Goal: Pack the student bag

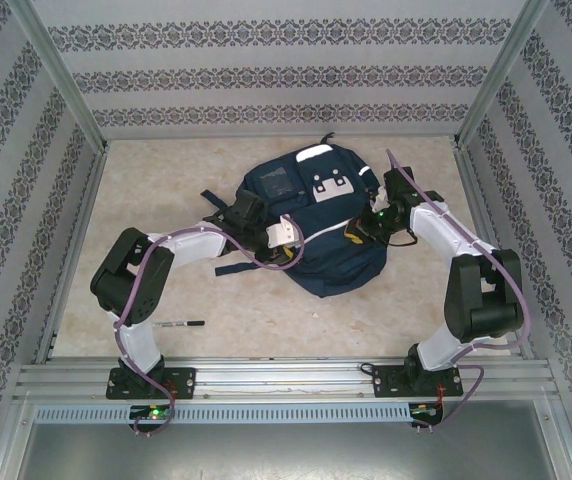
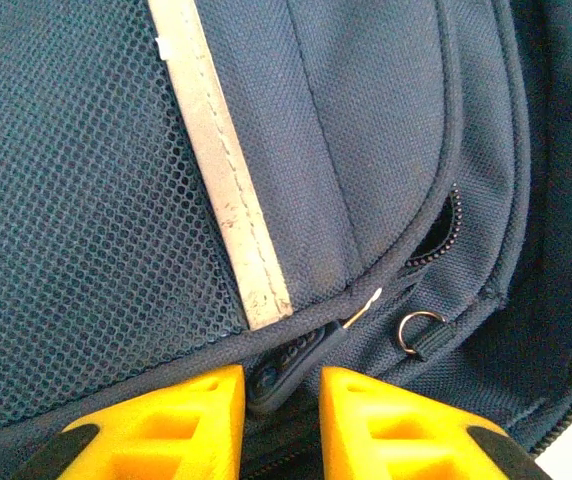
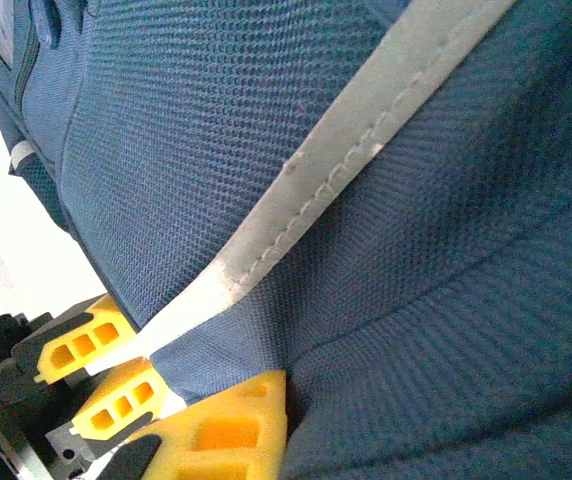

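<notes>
Yellow fingers (image 2: 186,425) of the left gripper (image 2: 284,400) sit closest in the left wrist view, still open around the end of a dark zip pull (image 2: 286,372) on the bag (image 1: 311,215). That navy bag lies flat in the middle of the table (image 1: 166,190), between the two arms. Just beside the pull the zip (image 2: 446,235) gapes a little, and a small metal ring (image 2: 418,326) hangs below the gap. A pale stripe (image 2: 228,190) runs down the cloth and ends at the pull. The right gripper (image 1: 359,236) is pressed together on a fold of cloth at the bag's right side. A pen (image 1: 181,324) lies on the table near the left arm, well apart from the bag.

The pull is small and lies only between the open fingertips, so it could slip free when dragged. If the right-hand fold gives way, the whole bag would likely slide along instead of unzipping.

One right finger is buried under cloth. The bag's inside is out of sight, and how far the zip is open cannot be told.
</notes>
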